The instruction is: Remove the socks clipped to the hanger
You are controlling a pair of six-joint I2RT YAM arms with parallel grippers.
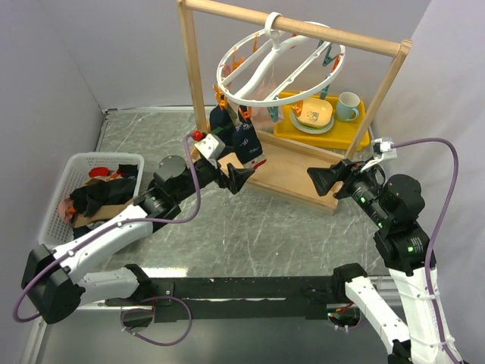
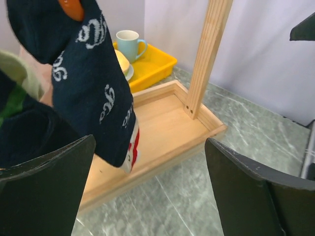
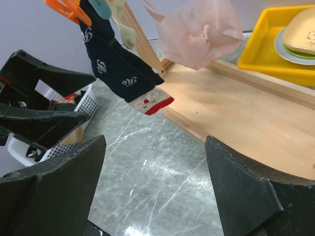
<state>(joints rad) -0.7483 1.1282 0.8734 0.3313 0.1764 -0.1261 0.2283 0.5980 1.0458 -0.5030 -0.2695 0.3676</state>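
Top view with both wrist views. The hanger (image 1: 261, 72), a white ring with orange and teal clips, hangs by its hook from the rail of a wooden frame (image 1: 193, 68) at the far side of the counter (image 1: 250, 227). Several items remain clipped to its near edge: a navy patterned sock (image 1: 246, 140) (image 2: 93, 83) (image 3: 118, 69), a dark sock (image 1: 221, 121) beside it, and a pale pink bag-like cloth. Other socks (image 1: 98, 193) lie in a white basket (image 1: 76, 163) at the left.

The left gripper (image 1: 235, 176) (image 2: 150, 142) sits just below the navy sock. Its jaws are spread wide and empty, and the sock's toe hangs beside one finger (image 2: 54, 172).

The right gripper (image 1: 322, 180) (image 3: 155, 140) points toward the frame's base, well apart from the socks, its jaws likewise wide and holding nothing.

A yellow tray (image 1: 356, 133) with a cup (image 1: 348, 106) and dishes (image 1: 312, 114) stands behind the frame.
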